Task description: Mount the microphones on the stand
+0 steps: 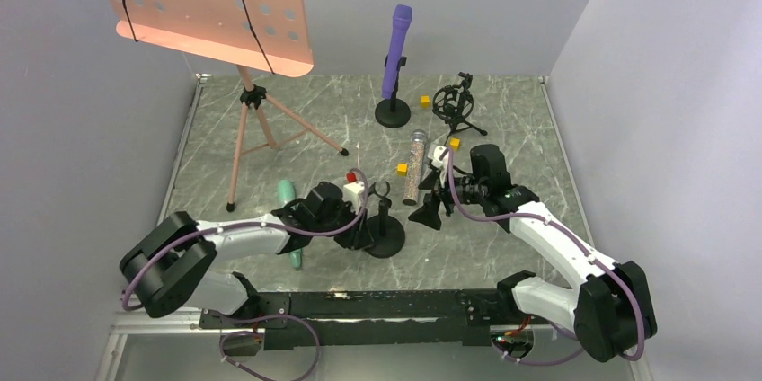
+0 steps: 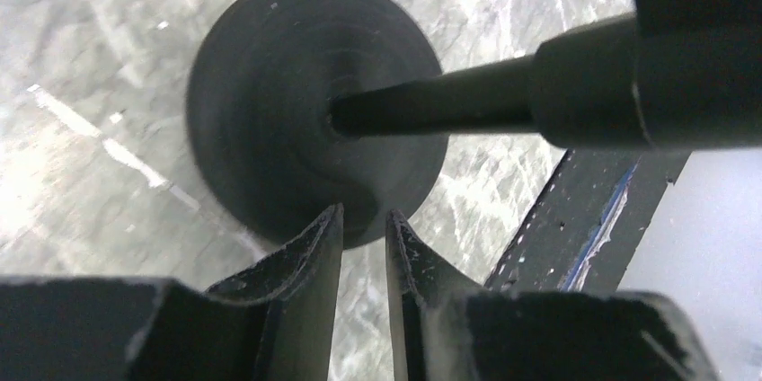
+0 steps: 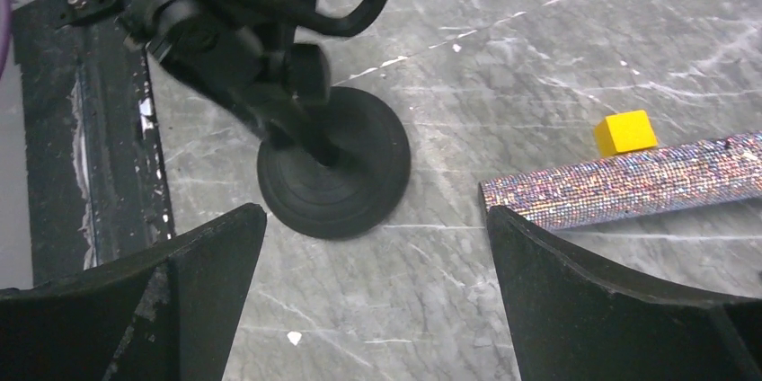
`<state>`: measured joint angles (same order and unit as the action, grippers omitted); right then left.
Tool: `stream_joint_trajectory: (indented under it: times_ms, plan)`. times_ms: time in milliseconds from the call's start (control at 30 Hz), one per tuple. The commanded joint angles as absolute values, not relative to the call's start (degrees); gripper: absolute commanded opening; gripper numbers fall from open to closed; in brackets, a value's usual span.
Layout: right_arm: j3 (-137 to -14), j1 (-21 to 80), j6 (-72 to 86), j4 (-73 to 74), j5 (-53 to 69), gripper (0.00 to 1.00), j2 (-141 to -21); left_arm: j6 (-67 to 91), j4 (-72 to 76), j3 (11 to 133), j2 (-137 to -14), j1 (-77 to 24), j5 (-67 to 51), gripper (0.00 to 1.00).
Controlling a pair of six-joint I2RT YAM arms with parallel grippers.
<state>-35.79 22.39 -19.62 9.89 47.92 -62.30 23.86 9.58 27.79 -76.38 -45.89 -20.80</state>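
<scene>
Nearest to us, the left gripper (image 2: 364, 217) sits low against the near left edge of the black stand (image 1: 385, 235), whose round base rests on the grey marbled surface (image 1: 530, 129) and whose upright stem ends in a clip that holds no microphone. The gripper's fingers (image 2: 310, 260) are drawn close, leaving a slim gap with nothing in it, so it is grasping nothing; whether the tips touch the base we cannot tell. Left of that stand lies the mint green microphone (image 1: 287, 192), flat on the surface and partly hidden under the left arm. To the right of the stand hangs the right gripper (image 3: 376, 212), released and spread wide with nothing between its fingers; from its wrist view we see the stand's base beyond one finger and one end of the copper microphone (image 1: 414, 170) beyond the other. That glittery microphone lies flat, running near to far, its silver mesh head at the far end. One yellow cube (image 1: 402, 168) sits just beside it on the left, and a second cube (image 1: 455, 143) lies farther right, close to the right wrist. Farther back stands a black shock mount (image 1: 454, 102) on small tripod legs, with a third cube (image 1: 424, 101) to its left. Left of that cube, the purple microphone (image 1: 396, 48) stands slightly tilted in the clip of a round-based stand (image 1: 393, 113). At the far left we see a peach perforated music stand (image 1: 207, 13) on its tripod.
</scene>
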Motion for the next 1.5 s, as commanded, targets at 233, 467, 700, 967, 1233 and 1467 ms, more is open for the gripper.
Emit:
stream_joint_trajectory:
  times_ms: [233,467,700,967,1233,1467]
  plan:
    - [-37.7,20.8,-11.3,5.0,37.4,1.00,-60.6,28.8,27.2,32.8,-87.0,-50.3,-16.1,0.29]
    - [-38.7,19.7,-16.6,10.2,44.5,1.00,-60.6,29.9,30.9,35.4,-89.6,-52.0,-14.0,0.29]
    - [-42.1,18.9,-38.3,25.8,57.8,1.00,-60.7,26.3,27.0,28.5,-75.8,-52.1,-7.8,0.39]
    - [-43.0,18.9,-38.2,26.6,57.7,1.00,-62.7,22.9,5.7,26.5,-56.3,-51.8,5.6,0.67]
    - [-43.3,17.1,-36.0,25.8,52.4,1.00,-60.8,31.9,-9.0,22.3,-37.2,-47.5,17.8,0.99]
    - [-44.3,13.8,-35.0,26.6,52.7,1.00,-60.0,37.9,-12.4,16.4,-28.7,-32.2,12.2,0.99]
